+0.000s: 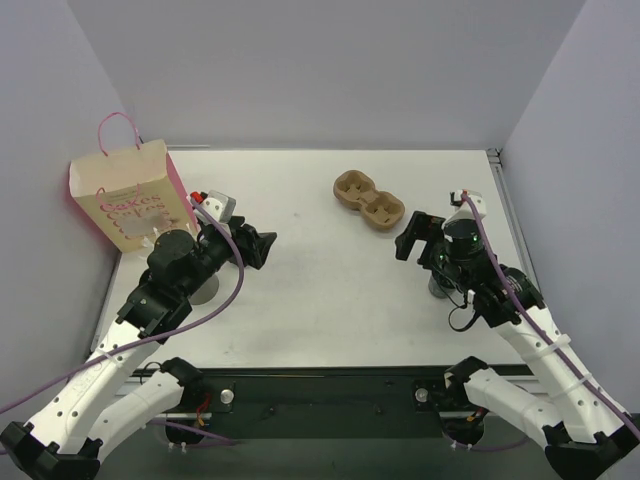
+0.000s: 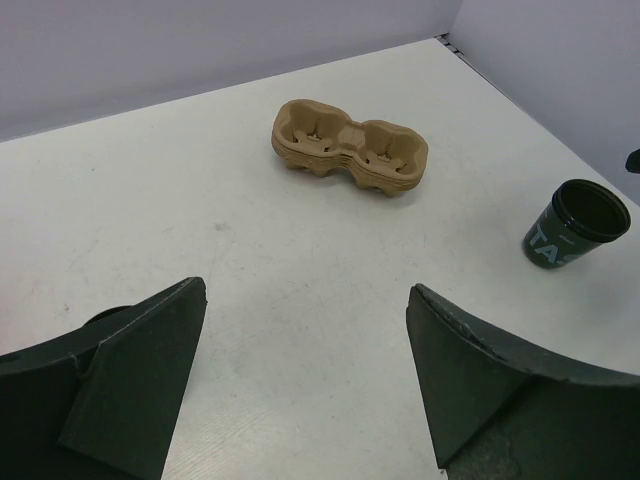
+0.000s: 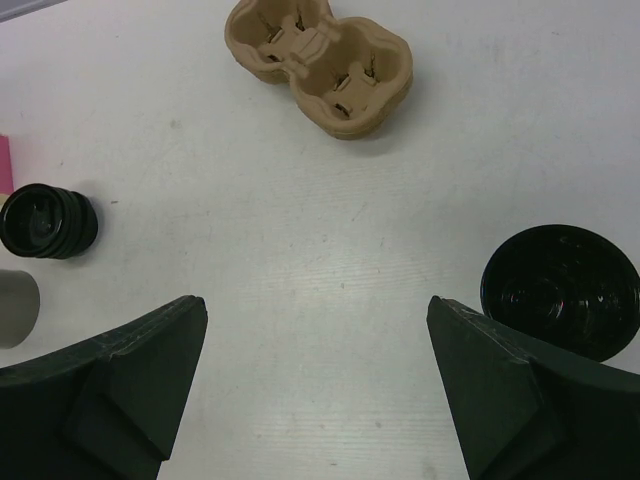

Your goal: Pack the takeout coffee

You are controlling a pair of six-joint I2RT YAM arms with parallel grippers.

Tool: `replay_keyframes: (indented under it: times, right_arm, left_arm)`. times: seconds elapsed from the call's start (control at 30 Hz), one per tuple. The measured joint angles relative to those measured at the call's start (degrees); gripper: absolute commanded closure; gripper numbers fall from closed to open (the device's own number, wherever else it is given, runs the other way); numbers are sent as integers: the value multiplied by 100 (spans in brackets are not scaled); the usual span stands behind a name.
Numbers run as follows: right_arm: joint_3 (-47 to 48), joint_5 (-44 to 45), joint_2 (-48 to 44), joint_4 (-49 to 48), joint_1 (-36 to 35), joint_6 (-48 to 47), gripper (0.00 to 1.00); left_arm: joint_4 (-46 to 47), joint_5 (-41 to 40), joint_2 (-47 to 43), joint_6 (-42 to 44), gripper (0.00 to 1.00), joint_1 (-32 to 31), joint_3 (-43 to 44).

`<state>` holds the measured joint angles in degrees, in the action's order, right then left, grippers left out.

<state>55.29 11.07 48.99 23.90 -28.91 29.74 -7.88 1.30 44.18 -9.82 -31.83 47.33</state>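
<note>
A stack of black cup lids shows at the left edge of the right wrist view, next to the bag's pink side. In the top view I cannot tell it from the left arm's dark parts. The paper bag (image 1: 125,195) stands upright at the back left, pink handles up. My left gripper (image 1: 262,247) is open and empty, facing right over bare table. My right gripper (image 1: 410,237) is open and empty, just in front of the carrier.
A brown two-cup pulp carrier (image 1: 368,200) lies at the back middle. A dark green lidless cup (image 2: 575,225) with a dark inside stands under my right arm. A pale grey lidless cup (image 1: 207,290) stands under my left arm.
</note>
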Motion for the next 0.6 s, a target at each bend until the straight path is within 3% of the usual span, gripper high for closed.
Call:
replay_keyframes:
  times: [0.4, 0.5, 0.53, 0.6]
  right_arm:
    - [-44, 79, -160, 131, 0, -645, 13]
    - [17, 442, 173, 334, 44, -807, 24]
    - [85, 522, 363, 407, 109, -866, 33]
    - [291, 509, 817, 560, 350, -951, 43]
  left_arm:
    - [0, 4, 50, -4, 9, 0, 0]
    - [0, 20, 50, -7, 8, 0, 0]
    - [0, 28, 52, -7, 9, 0, 0]
    - [0, 44, 57, -7, 9, 0, 0]
